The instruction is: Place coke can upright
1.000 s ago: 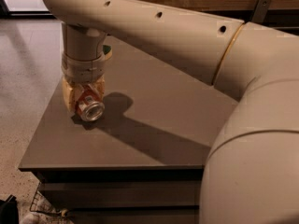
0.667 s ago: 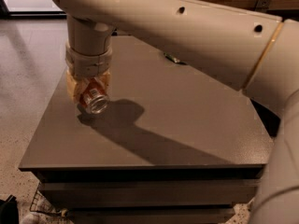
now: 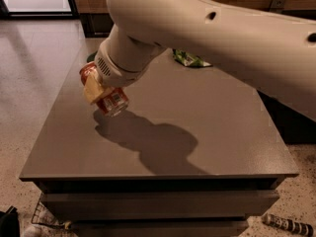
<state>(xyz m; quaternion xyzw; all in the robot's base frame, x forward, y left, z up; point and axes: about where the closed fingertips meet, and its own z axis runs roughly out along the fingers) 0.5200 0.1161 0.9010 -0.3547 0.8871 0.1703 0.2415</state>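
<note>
Nearest me, a bottle lies on the floor at right, nothing to do with the job. On the grey table, left side, my gripper has its fingers clamped across the coke can, with a yellowish pad pressed on the can's side. The can is tilted, silver end toward me and down, and looks lifted just off the top, its shadow right beneath it. I'd say that's mid-rotation, so it can be set on its base. A green packet sits at the far edge, well apart.
</note>
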